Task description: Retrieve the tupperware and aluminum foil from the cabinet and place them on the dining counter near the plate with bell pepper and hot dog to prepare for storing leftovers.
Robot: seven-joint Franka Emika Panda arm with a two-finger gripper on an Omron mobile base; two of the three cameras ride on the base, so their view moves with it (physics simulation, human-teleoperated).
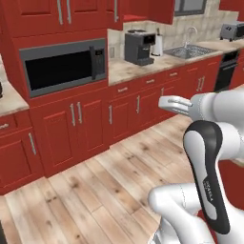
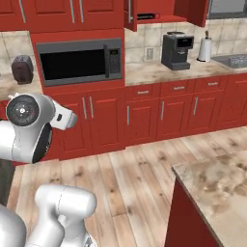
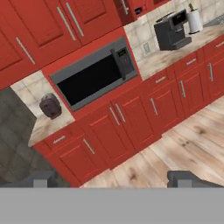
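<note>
One microwave (image 2: 79,60) is counted, built into the red units. One coffee machine (image 2: 176,50), one paper towel roll (image 2: 206,49) and one toaster (image 2: 22,69) are recorded on the tabletop (image 2: 159,71). One sink (image 1: 188,51) is noted. One open wall cabinet (image 2: 159,12) is observed.

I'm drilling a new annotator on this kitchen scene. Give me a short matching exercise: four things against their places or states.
Things:
1. microwave
2. coffee machine
3. cabinet
4. gripper

Places or states:
A. door open, above the worktop
B. jaws wide apart, holding nothing
C. built into the red cabinetry
D. standing on the marble worktop

Pairs: 1-C, 2-D, 3-A, 4-B
</note>
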